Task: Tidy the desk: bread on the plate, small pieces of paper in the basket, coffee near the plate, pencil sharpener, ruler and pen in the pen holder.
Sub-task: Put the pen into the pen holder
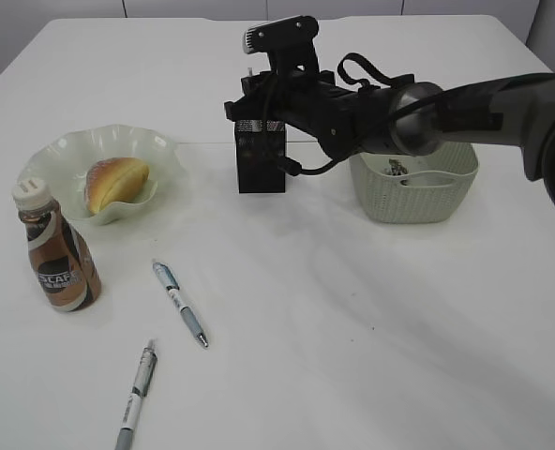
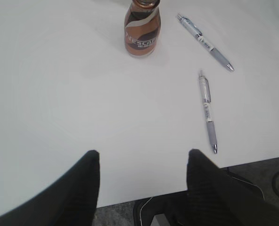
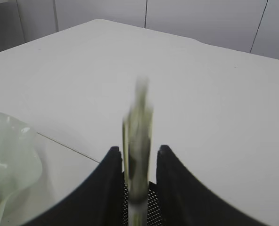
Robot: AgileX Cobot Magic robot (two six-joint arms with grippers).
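White desk point(image 1: 352, 319), pale wall panels behind. Left to right: coffee point(image 1: 57, 253) upright beside plate point(image 1: 165, 155) holding bread point(image 1: 116, 183); two pens point(image 1: 179, 302); pen holder point(image 1: 261, 161); basket point(image 1: 418, 192). Left gripper point(image 2: 142, 162) jaws apart, empty. Right wrist view alone shows right gripper point(image 3: 138, 155) fingers apart, blurred ruler point(image 3: 138, 136) between them above holder.

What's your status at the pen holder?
Right gripper over pen holder, ruler between its fingers. Left gripper open, empty. Two pens still on desk.

Two pens point(image 1: 179, 303) point(image 1: 137, 397) — one bread point(image 1: 116, 182), plate point(image 1: 52, 150), coffee point(image 1: 60, 251), pen holder point(image 1: 261, 161), basket point(image 1: 418, 192).
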